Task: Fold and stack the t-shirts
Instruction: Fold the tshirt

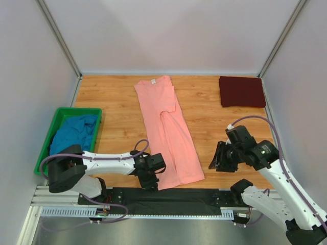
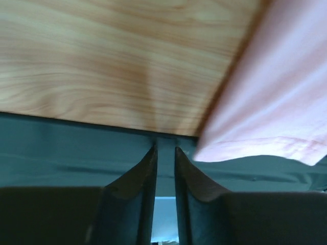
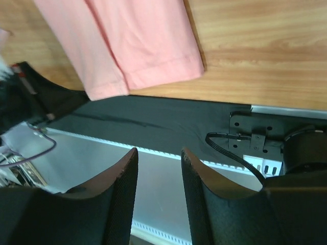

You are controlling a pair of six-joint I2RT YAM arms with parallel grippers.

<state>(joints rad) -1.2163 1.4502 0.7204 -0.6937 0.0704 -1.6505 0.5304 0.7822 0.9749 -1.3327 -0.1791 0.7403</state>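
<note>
**A:** From above, where do the shirts lie?
**B:** The pink shirt point(image 1: 166, 127) runs lengthwise down the table point(image 1: 112, 102), folded narrow, with its collar at the far end. The maroon shirt point(image 1: 241, 91) sits folded far off to its right. The teal shirt point(image 1: 75, 133) is bunched in the green bin point(image 1: 48, 148), well to its left.
**A:** And the claws?
**B:** The left gripper point(image 1: 149, 178) is just beside the pink shirt's near left corner. The right gripper point(image 1: 217, 158) is well to its right.
**A:** Left wrist view?
**B:** The left gripper point(image 2: 165, 149) shows only a narrow slit between its fingers point(image 2: 148, 173) and pinches nothing. The pink shirt's point(image 2: 276, 102) hem hangs just right of the tips, over the black strip point(image 2: 61, 148).
**A:** Right wrist?
**B:** The right gripper point(image 3: 159, 151) is spread and empty. The pink shirt's point(image 3: 138, 41) hem lies ahead of it and laps onto the black strip point(image 3: 153, 122).
</note>
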